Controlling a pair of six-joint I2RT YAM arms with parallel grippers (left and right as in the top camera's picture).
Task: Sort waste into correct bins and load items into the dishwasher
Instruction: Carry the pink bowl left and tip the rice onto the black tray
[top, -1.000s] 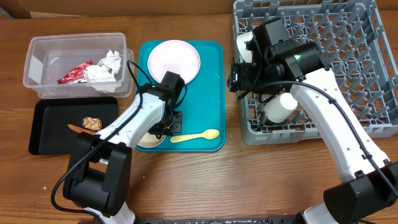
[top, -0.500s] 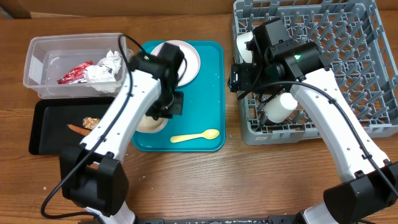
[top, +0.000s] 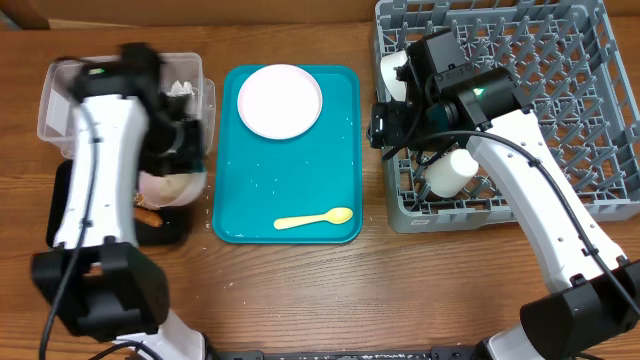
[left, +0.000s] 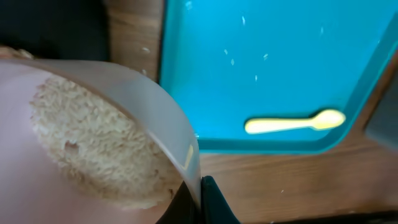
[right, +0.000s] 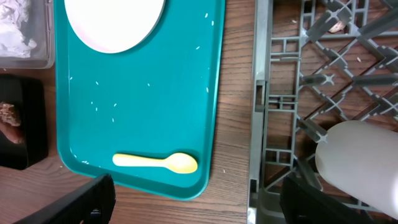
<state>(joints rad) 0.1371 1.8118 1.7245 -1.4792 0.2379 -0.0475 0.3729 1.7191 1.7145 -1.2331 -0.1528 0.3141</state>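
My left gripper (top: 186, 160) is shut on the rim of the pink bowl (top: 168, 187), which holds white rice (left: 93, 146), and holds it over the black tray (top: 168, 230); the jaws pinch the rim in the left wrist view (left: 200, 190). The clear tub (top: 55, 105) holds the white napkin (top: 181, 90); the arm hides the red wrapper. A bit of sausage (top: 148, 212) shows under the bowl. The brown chunk (right: 9, 115) lies on the black tray. My right gripper (top: 385, 125) is open and empty, beside the grey dish rack (top: 560, 120). The white cup (top: 450, 172) and small white bowl (top: 391, 72) are in the rack.
The teal serving tray (top: 300, 170) in the middle carries the pale pink plate (top: 280, 102), the yellow spoon (top: 313, 218) and scattered rice grains. A strip of bare wood lies between the tray and the rack. Cardboard runs along the back edge.
My left arm has lifted the pink bowl off the teal tray and carried it left, over the black tray. The right arm has not moved.
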